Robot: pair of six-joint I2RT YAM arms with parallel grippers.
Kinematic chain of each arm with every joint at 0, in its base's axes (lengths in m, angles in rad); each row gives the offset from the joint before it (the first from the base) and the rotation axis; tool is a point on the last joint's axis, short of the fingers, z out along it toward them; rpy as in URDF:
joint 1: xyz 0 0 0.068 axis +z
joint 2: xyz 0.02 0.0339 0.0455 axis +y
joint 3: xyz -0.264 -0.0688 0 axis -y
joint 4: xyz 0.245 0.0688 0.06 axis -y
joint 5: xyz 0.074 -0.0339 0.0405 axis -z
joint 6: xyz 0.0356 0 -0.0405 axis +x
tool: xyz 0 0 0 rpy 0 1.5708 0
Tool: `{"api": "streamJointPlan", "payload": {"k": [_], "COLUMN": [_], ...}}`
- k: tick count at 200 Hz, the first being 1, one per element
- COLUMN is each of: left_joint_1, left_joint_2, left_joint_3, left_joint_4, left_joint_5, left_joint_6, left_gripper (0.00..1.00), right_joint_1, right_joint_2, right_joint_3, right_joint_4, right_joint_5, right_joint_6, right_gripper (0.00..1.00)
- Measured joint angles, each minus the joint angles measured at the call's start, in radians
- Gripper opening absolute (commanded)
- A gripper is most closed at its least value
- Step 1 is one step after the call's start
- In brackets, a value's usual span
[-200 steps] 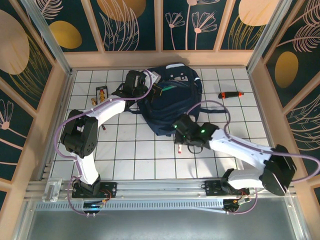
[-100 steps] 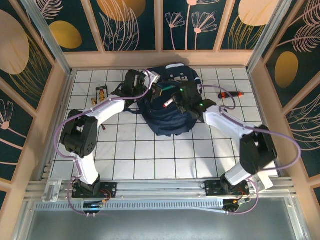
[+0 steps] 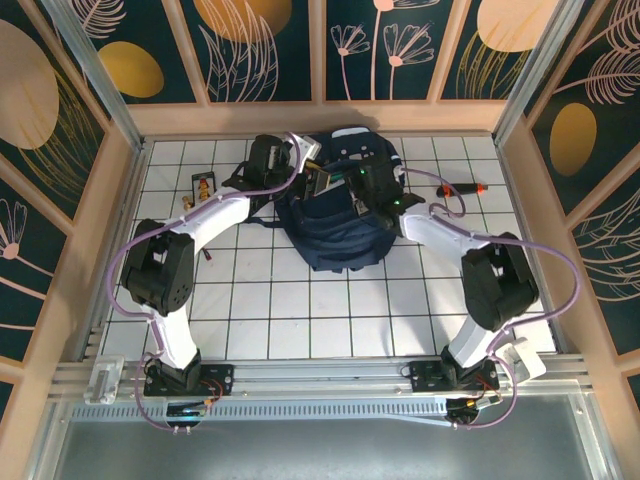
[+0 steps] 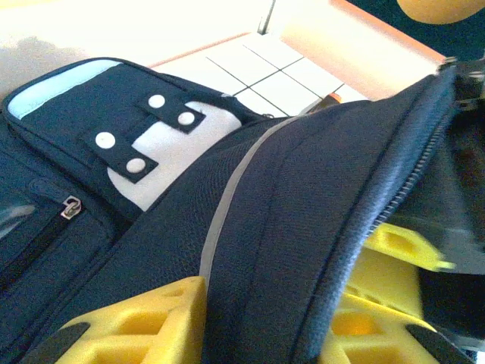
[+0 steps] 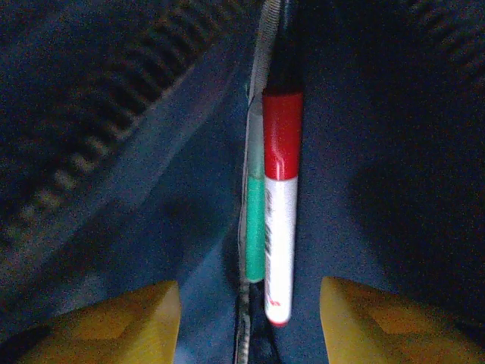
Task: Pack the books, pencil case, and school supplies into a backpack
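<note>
Inside backpack, marker lies loose btw fingers of right tool.

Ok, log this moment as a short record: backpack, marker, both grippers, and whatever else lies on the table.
backpack: on the tiled table, main opening unzipped
marker: inside the backpack, red cap pointing away from the right wrist camera
right gripper: over the opening, jaws apart, marker touching neither
left gripper: at the zipper rim, fabric between its jaws, grip unclear
elsewhere on table: red-and-black tool right of backpack; small black card left of it
</note>
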Motion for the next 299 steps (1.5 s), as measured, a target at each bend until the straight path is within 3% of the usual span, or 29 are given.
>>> {"api": "streamJointPlan", "payload": {"k": [29,53,71,90,110,146,170,185,212,266,299], "left_joint_1": [0.015,0.065,0.101,0.107,0.106,0.108,0.109,0.109,0.109,0.112,0.112], "left_joint_2": [-0.082,-0.188,-0.267,-0.323,-0.344,-0.342,-0.33,-0.314,-0.226,-0.196,-0.124], "left_joint_3": [-0.088,-0.182,-0.249,-0.308,-0.354,-0.414,-0.442,-0.447,-0.368,-0.406,-0.394], "left_joint_4": [0.024,0.046,0.084,0.117,0.132,0.088,0.023,0.0,-0.103,-0.11,-0.073], "left_joint_5": [0.014,0.018,0.003,-0.003,-0.018,-0.049,-0.044,-0.035,-0.069,-0.036,-0.044], "left_joint_6": [-0.051,-0.114,-0.153,-0.195,-0.254,-0.287,-0.265,-0.236,-0.065,0.592,0.793], "left_gripper": [0.41,0.48,0.51,0.51,0.62,0.57,0.58,0.52,0.51,0.52,0.47], "right_joint_1": [0.003,0.002,0.002,0.002,0.002,0.0,0.0,-0.001,-0.03,-0.158,-0.161], "right_joint_2": [-0.182,-0.362,-0.412,-0.406,-0.394,-0.272,-0.18,-0.144,-0.106,0.032,0.076], "right_joint_3": [-0.082,-0.11,-0.109,-0.108,-0.097,0.089,0.176,0.192,0.219,0.369,0.41], "right_joint_4": [-0.086,-0.116,-0.137,-0.196,-0.264,-0.433,-0.527,-0.571,-0.631,-0.681,-0.69], "right_joint_5": [-0.023,-0.022,-0.024,-0.023,-0.048,-0.171,-0.205,-0.21,-0.237,-0.276,-0.287], "right_joint_6": [-0.129,-0.403,-0.595,-0.75,-0.897,-1.12,-1.194,-1.215,-1.227,-1.229,-1.219], "right_gripper": [0.51,0.51,0.51,0.51,0.48,0.48,0.5,0.5,0.53,0.55,0.56]}}
